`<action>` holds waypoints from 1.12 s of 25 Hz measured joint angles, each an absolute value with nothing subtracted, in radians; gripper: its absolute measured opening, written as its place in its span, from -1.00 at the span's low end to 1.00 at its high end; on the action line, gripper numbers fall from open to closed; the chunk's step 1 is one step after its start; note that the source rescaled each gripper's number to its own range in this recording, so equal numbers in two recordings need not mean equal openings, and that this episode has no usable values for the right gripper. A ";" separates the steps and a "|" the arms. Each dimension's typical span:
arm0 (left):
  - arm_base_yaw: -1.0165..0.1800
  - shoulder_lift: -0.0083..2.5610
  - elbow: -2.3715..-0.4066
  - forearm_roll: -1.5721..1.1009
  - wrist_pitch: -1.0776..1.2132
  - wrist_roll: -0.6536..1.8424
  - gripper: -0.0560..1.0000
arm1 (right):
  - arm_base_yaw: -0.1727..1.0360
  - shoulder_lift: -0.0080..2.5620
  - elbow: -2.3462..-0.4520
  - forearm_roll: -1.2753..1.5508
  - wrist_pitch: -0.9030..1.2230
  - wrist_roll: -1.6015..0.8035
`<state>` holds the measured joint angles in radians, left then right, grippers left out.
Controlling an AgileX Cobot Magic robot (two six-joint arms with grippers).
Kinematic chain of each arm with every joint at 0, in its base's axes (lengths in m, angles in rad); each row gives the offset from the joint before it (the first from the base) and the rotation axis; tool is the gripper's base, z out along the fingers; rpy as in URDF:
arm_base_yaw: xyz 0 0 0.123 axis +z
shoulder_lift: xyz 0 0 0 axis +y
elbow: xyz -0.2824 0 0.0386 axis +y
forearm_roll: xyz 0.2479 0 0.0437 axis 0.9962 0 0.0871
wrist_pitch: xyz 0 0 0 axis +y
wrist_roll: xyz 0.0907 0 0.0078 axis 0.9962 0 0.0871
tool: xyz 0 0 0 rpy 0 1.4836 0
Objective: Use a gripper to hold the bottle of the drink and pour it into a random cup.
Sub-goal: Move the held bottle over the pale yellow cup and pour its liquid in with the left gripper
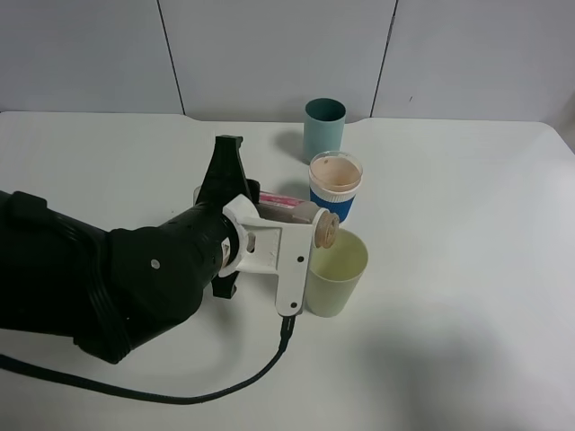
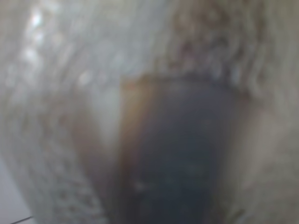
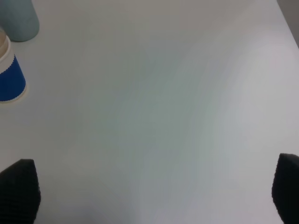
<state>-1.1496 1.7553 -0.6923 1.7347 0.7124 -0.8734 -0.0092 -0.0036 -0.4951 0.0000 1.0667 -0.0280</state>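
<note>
In the exterior high view my left gripper (image 1: 301,226), white and two-fingered on a bulky black arm, is shut on the bottle of the drink (image 1: 286,207). The bottle lies tipped on its side. Its tan-rimmed mouth (image 1: 325,230) sits over the near rim of the pale yellowish-green cup (image 1: 338,269). The left wrist view is a blurred close-up of the bottle (image 2: 177,154) with dark liquid inside. Whether liquid is flowing cannot be made out. My right gripper (image 3: 152,196) is open over bare table, and only its two dark fingertips (image 3: 18,191) show.
A teal cup (image 1: 323,127) stands at the back. A blue-and-white paper cup (image 1: 335,185) stands between it and the yellowish-green cup. Both also show in the right wrist view: teal cup (image 3: 18,18), paper cup (image 3: 9,74). A black cable (image 1: 225,386) hangs from my left gripper above the white table (image 1: 467,269).
</note>
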 joint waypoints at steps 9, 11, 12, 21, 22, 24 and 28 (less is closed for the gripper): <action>-1.150 1.755 -0.674 1.735 0.760 -0.855 -0.80 | -0.009 -0.004 -0.495 0.000 1.067 -0.028; -1.150 1.755 -0.674 1.735 0.760 -0.855 -0.80 | -0.009 -0.004 -0.495 0.000 1.067 -0.028; -1.150 1.755 -0.674 1.735 0.760 -0.855 -0.80 | -0.009 -0.004 -0.495 0.000 1.067 -0.028; -1.150 1.755 -0.674 1.735 0.779 -0.843 -0.80 | -0.009 -0.004 -0.495 0.000 1.067 -0.028; -1.150 1.755 -0.674 1.735 0.781 -0.842 -0.80 | -0.009 -0.004 -0.495 0.000 1.067 -0.028; -1.150 1.755 -0.674 1.735 0.793 -0.841 -0.80 | -0.009 -0.004 -0.495 0.000 1.067 -0.028; -1.150 1.755 -0.674 1.735 0.817 -0.839 -0.80 | -0.009 -0.004 -0.495 0.000 1.067 -0.028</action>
